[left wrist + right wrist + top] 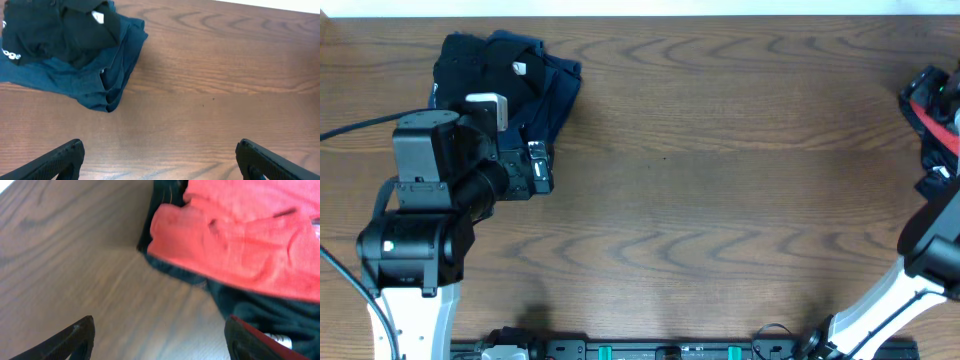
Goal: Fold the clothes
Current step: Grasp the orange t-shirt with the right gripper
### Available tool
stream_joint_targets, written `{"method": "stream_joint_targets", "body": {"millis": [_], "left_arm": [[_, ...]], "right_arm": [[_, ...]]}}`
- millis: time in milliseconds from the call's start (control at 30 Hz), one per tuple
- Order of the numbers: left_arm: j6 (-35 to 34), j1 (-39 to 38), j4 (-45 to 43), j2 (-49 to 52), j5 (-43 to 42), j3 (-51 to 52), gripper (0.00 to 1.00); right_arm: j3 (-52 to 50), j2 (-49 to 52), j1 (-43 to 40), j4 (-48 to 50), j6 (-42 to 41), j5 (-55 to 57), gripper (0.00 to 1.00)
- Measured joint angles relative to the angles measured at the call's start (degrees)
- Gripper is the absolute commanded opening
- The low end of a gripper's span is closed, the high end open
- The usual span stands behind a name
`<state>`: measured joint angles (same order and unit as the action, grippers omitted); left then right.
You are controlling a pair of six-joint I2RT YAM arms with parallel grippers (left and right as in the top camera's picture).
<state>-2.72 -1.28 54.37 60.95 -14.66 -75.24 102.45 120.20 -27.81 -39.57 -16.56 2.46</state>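
Above the table [225,60], left gripper [160,146] wide, empty, right gripper [159,322] wide, empty, near orange-red T-shirt [240,245].

Brown tabletop [720,180] with darker wavy wood grain. A black garment [55,30] carries a small white tag [98,18] and white print [11,54] at one edge; the garment under it [75,82] is deep navy-teal. An orange-red garment [240,235] lies over a second black garment [260,312]. The left fingers [55,160] and right fingers [65,340] are matte black, and the arm bodies black and white
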Motion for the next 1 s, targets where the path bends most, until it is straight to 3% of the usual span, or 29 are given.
{"method": "stream_joint_targets", "body": {"millis": [167,600,833,933,1000], "left_arm": [[0.0,0.0,0.9,0.7,0.0,0.0,0.98],[0.0,0.0,2.1,1.4,0.0,0.0,0.98],[0.0,0.0,2.1,1.4,0.0,0.0,0.98],[0.0,0.0,2.1,1.4,0.0,0.0,0.98],[0.0,0.0,2.1,1.4,0.0,0.0,0.98]], "right_arm": [[5.3,5.1,-1.0,-0.1,0.0,0.9,0.8],[5.6,13.7,-2.5,5.4,2.3,2.6,0.85],[5.6,16.4,-2.5,8.6,3.3,2.6,0.73],[5.6,16.5,-2.5,10.1,3.1,2.6,0.56],[5.6,16.5,-2.5,10.5,3.0,2.6,0.54]]}}
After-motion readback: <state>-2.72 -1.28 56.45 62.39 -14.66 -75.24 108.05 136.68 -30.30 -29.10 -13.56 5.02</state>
